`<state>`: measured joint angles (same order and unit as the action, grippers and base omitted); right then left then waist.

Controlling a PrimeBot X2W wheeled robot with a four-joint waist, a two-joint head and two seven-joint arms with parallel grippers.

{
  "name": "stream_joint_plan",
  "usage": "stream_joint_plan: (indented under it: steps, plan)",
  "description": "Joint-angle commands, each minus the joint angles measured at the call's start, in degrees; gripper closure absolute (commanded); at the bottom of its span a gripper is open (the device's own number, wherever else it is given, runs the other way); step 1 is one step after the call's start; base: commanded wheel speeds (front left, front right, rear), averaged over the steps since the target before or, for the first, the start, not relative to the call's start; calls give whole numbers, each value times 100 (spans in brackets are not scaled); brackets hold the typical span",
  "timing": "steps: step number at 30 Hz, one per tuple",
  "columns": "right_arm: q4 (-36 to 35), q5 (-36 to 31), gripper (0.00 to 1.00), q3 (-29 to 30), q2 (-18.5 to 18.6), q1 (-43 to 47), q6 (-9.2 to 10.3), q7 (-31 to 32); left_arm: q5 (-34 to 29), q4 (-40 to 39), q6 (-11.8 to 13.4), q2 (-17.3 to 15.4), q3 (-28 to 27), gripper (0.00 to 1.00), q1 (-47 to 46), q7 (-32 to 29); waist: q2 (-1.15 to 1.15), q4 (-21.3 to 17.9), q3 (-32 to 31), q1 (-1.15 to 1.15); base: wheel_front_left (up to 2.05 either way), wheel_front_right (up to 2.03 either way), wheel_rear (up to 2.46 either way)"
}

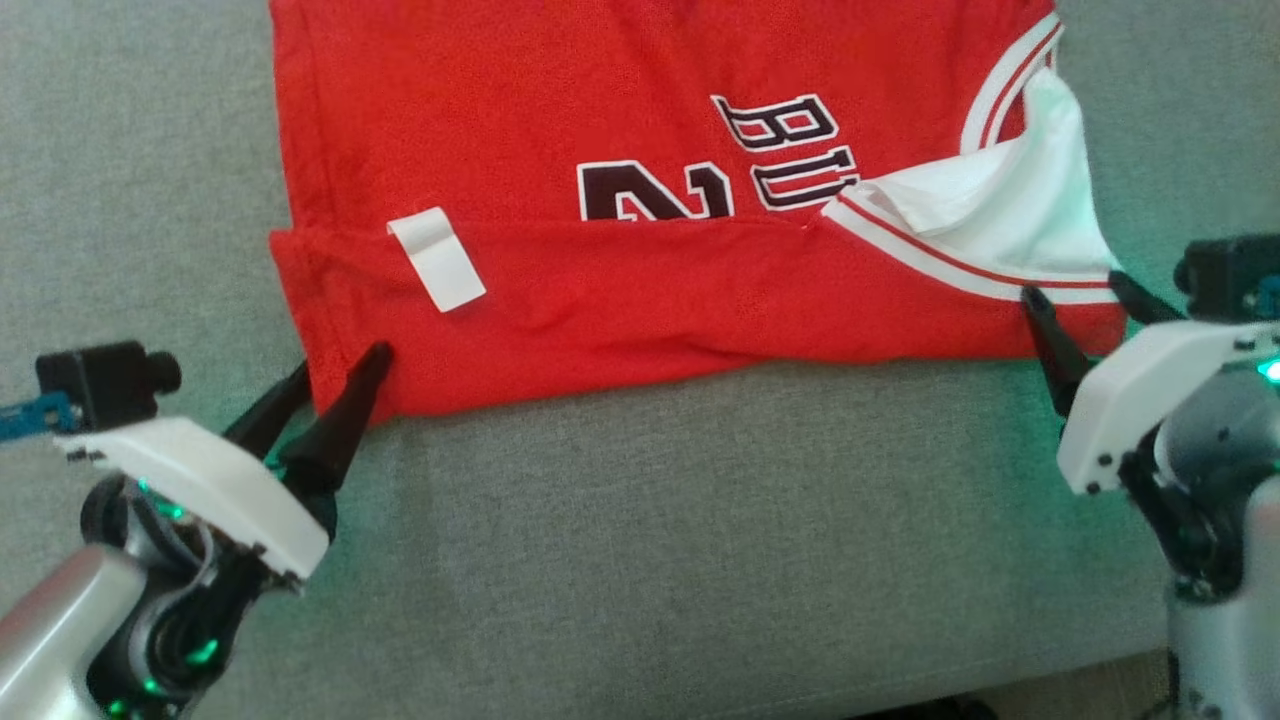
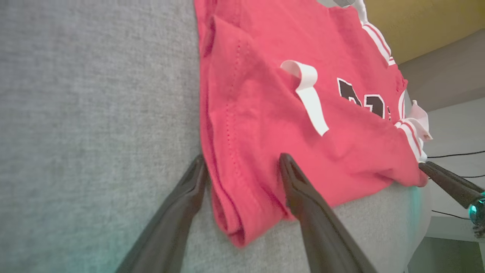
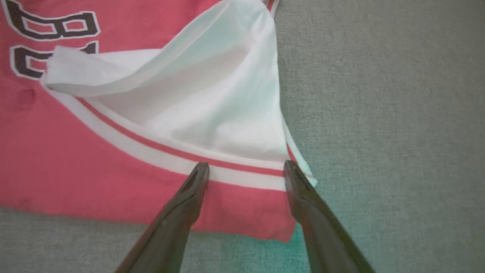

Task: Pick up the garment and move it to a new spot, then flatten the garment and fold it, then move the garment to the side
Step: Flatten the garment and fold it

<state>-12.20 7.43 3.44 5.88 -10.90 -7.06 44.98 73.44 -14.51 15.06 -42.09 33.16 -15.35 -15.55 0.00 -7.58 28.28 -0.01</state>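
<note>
Trainee: Where does the garment lie, and which step is in hand?

Instructor: The red jersey (image 1: 640,300) lies flat on the grey upholstered surface (image 1: 640,520), its near strip doubled over the front so that the lettering is partly covered. Judged from this, the fold is under way and each near corner awaits a grip.

Trainee: State of the left hand (image 1: 340,358)?

Instructor: Fingers apart, clamped on nothing. In the left wrist view the left hand (image 2: 242,158) straddles the near left corner: one finger on the surface just beside the hem, the other over the cloth. Seat both layers deep between the fingers before closing; a shallow pinch probably takes the top layer alone.

Trainee: Anything between the corners?

Instructor: A white label (image 1: 437,258) lies on the doubled strip. Leave it; it does not affect the fold.

Trainee: And the right hand (image 1: 1074,285)?

Instructor: Also apart and holding nothing. In the right wrist view the right hand (image 3: 246,163) has its tips at the striped trim (image 3: 159,151) of the near right corner. The white flap (image 3: 212,106) above it is loose and rumpled. Grip below it, on the red corner, and lift both hands evenly so the crease runs straight.
</note>
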Motion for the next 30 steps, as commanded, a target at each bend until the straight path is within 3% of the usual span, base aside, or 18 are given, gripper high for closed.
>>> stream_joint_plan:
  steps: [1,8,20,21,22,23,24,25,30]
  plan:
    - [-156,-63,0,-85,30,-201,-43,35,-70,94,-11,-148,-133,0,-189,-73,0,43,90,1,0,0,0]
    - [190,-110,0,-150,80,-395,-43,186,-125,291,-121,-2,75,0,-418,-269,0,108,157,1,0,0,0]
    - [107,293,0,-211,414,-85,-43,700,-324,143,-155,-272,490,0,-250,-677,0,49,71,1,0,0,0]
    - [110,341,0,-212,410,-56,-43,746,-333,147,-156,-279,494,54,-256,-682,0,46,85,1,0,0,0]
    - [126,397,0,-197,378,-37,-43,788,-340,153,-162,-278,499,89,-267,-687,0,44,98,1,0,0,0]
    - [126,397,0,-197,378,-37,-43,788,-340,153,-162,-278,499,89,-267,-687,0,44,98,1,0,0,0]
    - [174,497,84,-138,271,-40,-43,845,-366,158,-220,-288,539,100,-306,-733,0,40,109,1,0,0,0]
    - [200,557,100,-97,204,-60,-43,858,-371,173,-243,-286,547,100,-326,-744,0,39,105,1,0,0,0]
    - [204,868,100,64,92,-166,-43,1064,-176,158,-423,-344,471,100,-340,-823,0,48,-71,1,0,0,0]
